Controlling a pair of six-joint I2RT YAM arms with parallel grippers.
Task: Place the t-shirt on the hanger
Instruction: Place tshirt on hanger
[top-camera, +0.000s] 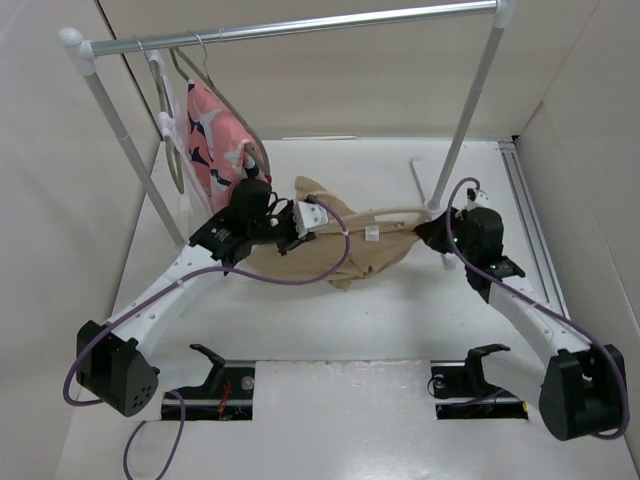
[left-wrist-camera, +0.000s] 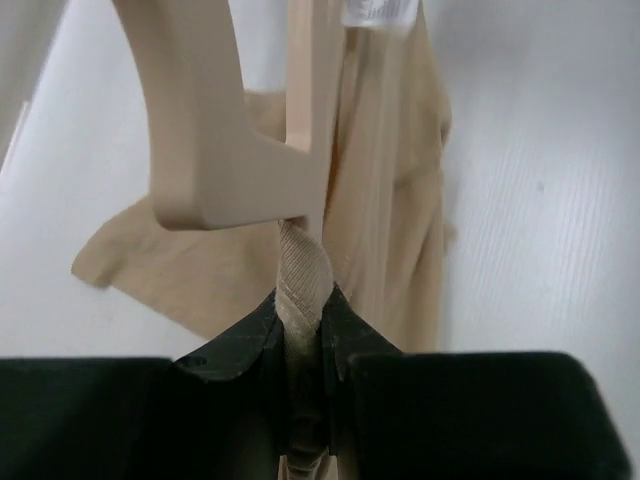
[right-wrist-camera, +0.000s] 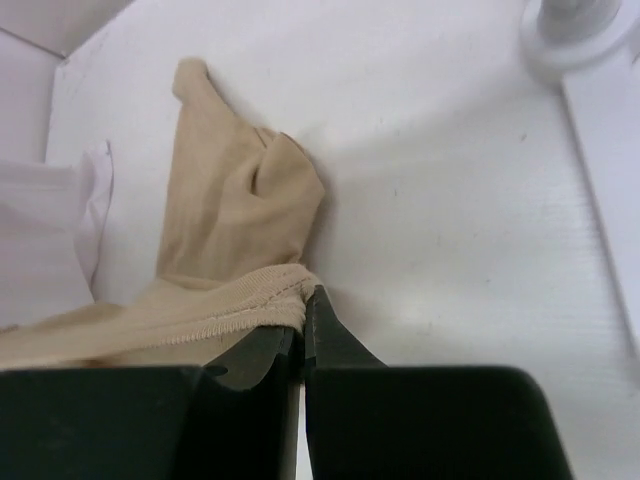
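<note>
Black left tool (left-wrist-camera: 305, 318) pinches the plain tan fabric t-shirt (left-wrist-camera: 390, 200) just beside the cream curved hanger (left-wrist-camera: 215, 150); right tool (right-wrist-camera: 303, 322) pinches its collar.

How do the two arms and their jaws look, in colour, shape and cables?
Both the left arm and the right arm have slim white links and bulky black joint housings. A purple cable loops along each. The jaws are matte black, narrowing to thin tips. I see no markings or sleeves.
</note>
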